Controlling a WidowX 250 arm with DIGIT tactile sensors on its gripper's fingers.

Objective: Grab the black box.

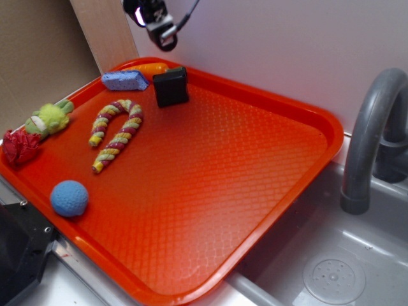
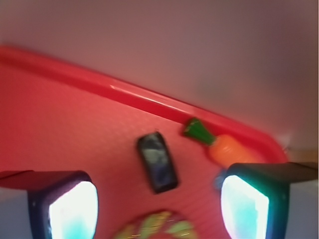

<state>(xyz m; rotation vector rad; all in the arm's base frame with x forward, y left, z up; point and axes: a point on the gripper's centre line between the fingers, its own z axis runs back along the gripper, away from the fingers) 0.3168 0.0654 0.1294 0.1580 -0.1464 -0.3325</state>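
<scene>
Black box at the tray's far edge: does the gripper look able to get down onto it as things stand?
Probably yes. The gripper hangs open above the black box, whose top is uncovered. The blue sponge and toy carrot lie close by, so little room is left on that side.

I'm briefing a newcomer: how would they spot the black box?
Find the orange tray beside the sink, then its far edge below the gripper. The black box sits there, just right of the blue sponge. It is the only matte black block, standing on its edge.
</scene>
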